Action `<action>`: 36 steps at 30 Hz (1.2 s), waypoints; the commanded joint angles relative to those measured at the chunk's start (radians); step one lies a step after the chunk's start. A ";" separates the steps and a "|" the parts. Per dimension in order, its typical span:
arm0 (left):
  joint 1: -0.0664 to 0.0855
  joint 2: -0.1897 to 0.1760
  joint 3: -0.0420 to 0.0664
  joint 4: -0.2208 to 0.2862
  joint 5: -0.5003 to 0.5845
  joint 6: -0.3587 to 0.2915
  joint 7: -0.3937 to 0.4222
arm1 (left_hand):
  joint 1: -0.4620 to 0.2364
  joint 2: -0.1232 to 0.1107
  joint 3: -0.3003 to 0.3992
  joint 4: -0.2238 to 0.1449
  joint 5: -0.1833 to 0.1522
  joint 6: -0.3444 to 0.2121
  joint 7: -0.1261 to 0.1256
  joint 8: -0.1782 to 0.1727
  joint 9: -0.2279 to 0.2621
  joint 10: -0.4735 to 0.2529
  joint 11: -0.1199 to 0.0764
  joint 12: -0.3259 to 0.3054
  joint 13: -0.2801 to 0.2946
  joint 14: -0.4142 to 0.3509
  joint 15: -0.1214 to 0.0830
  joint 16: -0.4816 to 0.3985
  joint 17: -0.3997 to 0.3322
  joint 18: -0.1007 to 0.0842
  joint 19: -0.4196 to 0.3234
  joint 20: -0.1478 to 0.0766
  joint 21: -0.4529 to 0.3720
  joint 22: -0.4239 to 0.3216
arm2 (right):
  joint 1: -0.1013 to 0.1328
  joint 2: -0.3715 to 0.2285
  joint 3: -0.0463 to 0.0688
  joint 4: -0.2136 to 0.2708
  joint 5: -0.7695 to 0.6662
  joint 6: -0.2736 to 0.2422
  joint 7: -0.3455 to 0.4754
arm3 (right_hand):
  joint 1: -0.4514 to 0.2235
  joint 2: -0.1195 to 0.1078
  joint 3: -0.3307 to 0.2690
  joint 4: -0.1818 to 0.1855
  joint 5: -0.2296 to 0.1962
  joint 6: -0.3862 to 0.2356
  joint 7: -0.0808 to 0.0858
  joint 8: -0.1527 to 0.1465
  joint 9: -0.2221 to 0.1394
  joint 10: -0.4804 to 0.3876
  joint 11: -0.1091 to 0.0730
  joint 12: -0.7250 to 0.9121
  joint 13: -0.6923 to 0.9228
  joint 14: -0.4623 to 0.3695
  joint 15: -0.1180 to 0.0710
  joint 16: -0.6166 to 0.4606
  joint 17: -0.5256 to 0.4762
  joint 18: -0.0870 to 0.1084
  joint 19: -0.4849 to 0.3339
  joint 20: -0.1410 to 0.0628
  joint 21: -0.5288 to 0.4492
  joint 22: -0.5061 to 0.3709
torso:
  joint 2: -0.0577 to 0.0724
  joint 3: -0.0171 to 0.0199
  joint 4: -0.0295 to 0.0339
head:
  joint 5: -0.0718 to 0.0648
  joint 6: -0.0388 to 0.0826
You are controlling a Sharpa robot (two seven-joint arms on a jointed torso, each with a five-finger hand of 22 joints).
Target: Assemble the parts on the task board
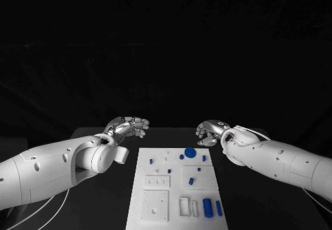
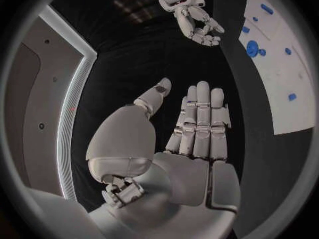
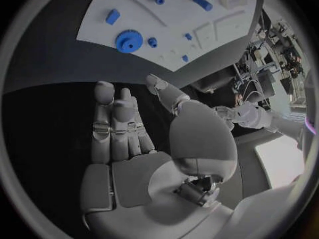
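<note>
The white task board point(image 1: 158, 191) lies in the middle of the black table. On it a blue gear point(image 1: 189, 152) sits near the far edge, small blue pieces point(image 1: 192, 181) lie further in, and two blue cylinders point(image 1: 207, 208) lie at the near right corner. My left hand point(image 1: 130, 126) hovers beyond the board's far left corner, fingers straight and holding nothing point(image 2: 199, 122). My right hand point(image 1: 211, 130) hovers beyond the far right corner, also empty point(image 3: 126, 127). The gear point(image 3: 129, 41) and board point(image 3: 93, 29) lie ahead of its fingertips.
Bare black table surrounds the board on both sides. The board carries several square recesses and raised white blocks point(image 1: 156, 205) on its near half. In the left wrist view the right hand point(image 2: 196, 21) hangs beside the board point(image 2: 292, 111).
</note>
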 commanded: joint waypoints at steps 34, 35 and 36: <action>0.022 -0.029 0.003 0.057 -0.023 0.025 0.007 | -0.010 0.003 -0.003 -0.001 0.002 -0.004 0.004 -0.005 0.000 -0.004 0.001 -0.007 0.004 -0.008 0.000 0.006 0.002 0.017 -0.007 0.000 0.005 0.021 | -0.031 0.035 0.001 0.082 -0.290 0.007 -0.071 | 0.036 -0.012 0.030 0.000 -0.017 0.030 -0.026 -0.002 0.000 -0.064 0.022 -0.017 0.005 -0.009 0.018 0.086 -0.029 0.048 0.038 -0.015 0.051 0.018 | 0.144 -0.0412 0.0682 | -0.056 0.059; 0.022 -0.028 0.003 0.056 -0.023 0.026 0.007 | -0.010 0.003 -0.003 -0.001 0.002 -0.004 0.004 -0.005 0.000 -0.003 0.001 -0.007 0.004 -0.009 0.000 0.006 0.002 0.017 -0.008 0.000 0.005 0.021 | -0.031 0.035 0.000 0.083 -0.295 0.007 -0.073 | 0.036 -0.012 0.030 0.000 -0.016 0.030 -0.026 -0.002 0.000 -0.064 0.022 -0.017 0.005 -0.010 0.018 0.086 -0.029 0.048 0.038 -0.015 0.051 0.018 | 0.146 -0.0412 0.0664 | -0.054 0.060; 0.022 -0.028 0.003 0.055 -0.023 0.026 0.007 | -0.010 0.003 -0.003 -0.001 0.002 -0.004 0.004 -0.005 0.000 -0.003 0.001 -0.007 0.004 -0.009 0.000 0.006 0.002 0.017 -0.008 0.000 0.005 0.021 | -0.031 0.034 0.000 0.085 -0.301 0.005 -0.075 | 0.035 -0.013 0.030 0.000 -0.016 0.030 -0.026 -0.002 0.000 -0.064 0.022 -0.017 0.005 -0.010 0.018 0.086 -0.030 0.048 0.038 -0.015 0.051 0.018 | 0.146 -0.0412 0.0662 | -0.055 0.060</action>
